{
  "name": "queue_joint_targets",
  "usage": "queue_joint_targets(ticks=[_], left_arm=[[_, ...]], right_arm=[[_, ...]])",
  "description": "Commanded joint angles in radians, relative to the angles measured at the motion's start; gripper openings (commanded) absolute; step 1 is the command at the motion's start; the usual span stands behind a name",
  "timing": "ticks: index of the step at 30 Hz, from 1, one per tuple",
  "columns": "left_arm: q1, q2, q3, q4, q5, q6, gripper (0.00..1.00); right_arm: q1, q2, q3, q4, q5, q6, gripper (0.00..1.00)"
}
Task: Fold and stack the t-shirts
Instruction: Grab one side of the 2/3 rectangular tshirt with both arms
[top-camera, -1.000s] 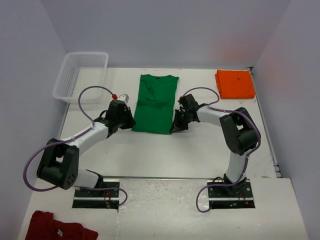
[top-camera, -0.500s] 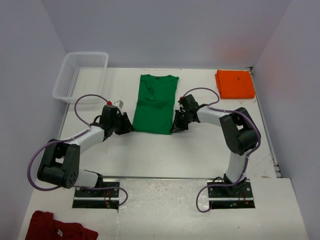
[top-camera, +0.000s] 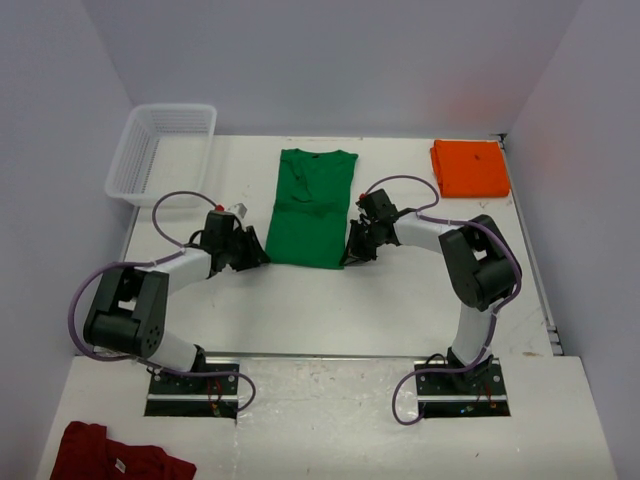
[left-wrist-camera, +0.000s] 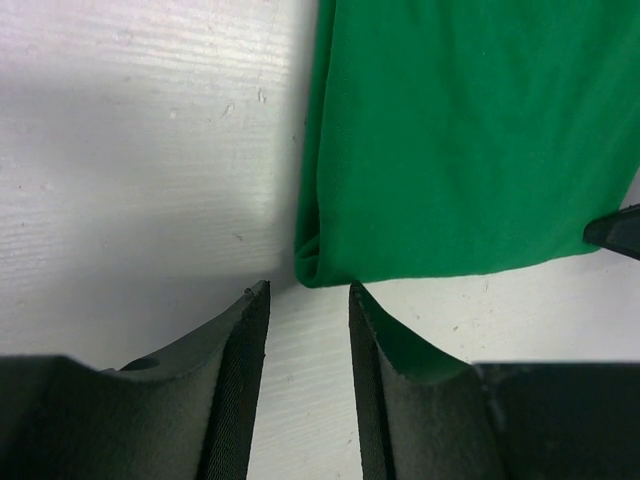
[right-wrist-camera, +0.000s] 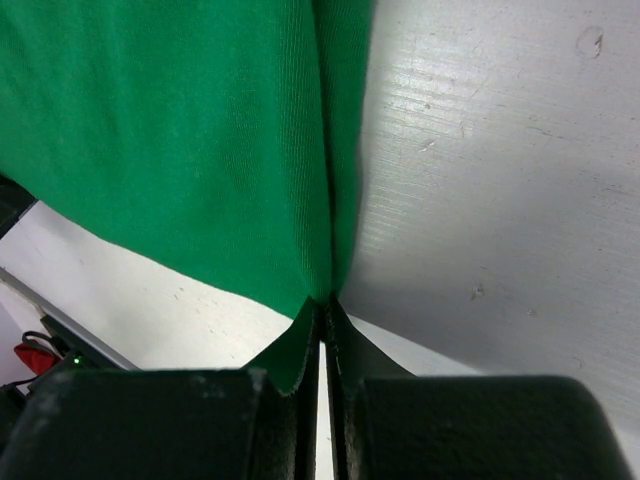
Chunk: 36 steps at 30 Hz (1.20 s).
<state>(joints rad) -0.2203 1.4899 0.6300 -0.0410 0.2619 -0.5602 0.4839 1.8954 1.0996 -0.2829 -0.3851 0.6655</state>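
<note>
White painted tabletop (top-camera: 300, 300), pale walls (top-camera: 330, 70). On it a bright green cloth t-shirt (top-camera: 310, 210) lay flat; folded orange t-shirt (top-camera: 470, 168) far right of it. At its near-left corner the left hand (left-wrist-camera: 308, 300) stood parted, empty; the right hand (right-wrist-camera: 322, 305) pinched its near-right corner.

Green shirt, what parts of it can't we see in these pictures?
- Right wrist view: the green t-shirt corner is hidden between the shut right fingers.
- Left wrist view: the picture's top and right edges cut it off.
- Top view: its sleeves are folded out of sight.
</note>
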Motion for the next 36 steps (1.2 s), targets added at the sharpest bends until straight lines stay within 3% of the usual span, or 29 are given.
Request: queue_joint_targets(ticks=[1,11,13,17,26,36], left_arm=[[0.01,0.02,0.028,0.076,0.013,0.008,0.4],[0.01,0.116,0.054,0.115,0.016,0.006,0.38],[0.01,0.13,0.056,0.116,0.029,0.008,0.31],[0.01,0.129,0.037,0.106,0.017,0.008,0.0],[0.001,-0.061,-0.104,0.07,-0.007,-0.041,0.0],[-0.321,-0.256,-0.23,0.093,-0.075,-0.283,0.0]], right_arm=[[-0.002,0.007,-0.007,0.007,0.026,-0.023,0.0],[-0.002,0.008,-0.006,0.005,0.026,-0.023,0.0],[-0.004,0.01,-0.006,0.005,0.026,-0.021,0.0],[-0.005,0.001,-0.009,0.004,0.034,-0.02,0.0],[-0.002,-0.051,-0.029,-0.027,0.084,-0.043,0.0],[0.064,-0.263,-0.214,-0.041,0.155,-0.026,0.0]])
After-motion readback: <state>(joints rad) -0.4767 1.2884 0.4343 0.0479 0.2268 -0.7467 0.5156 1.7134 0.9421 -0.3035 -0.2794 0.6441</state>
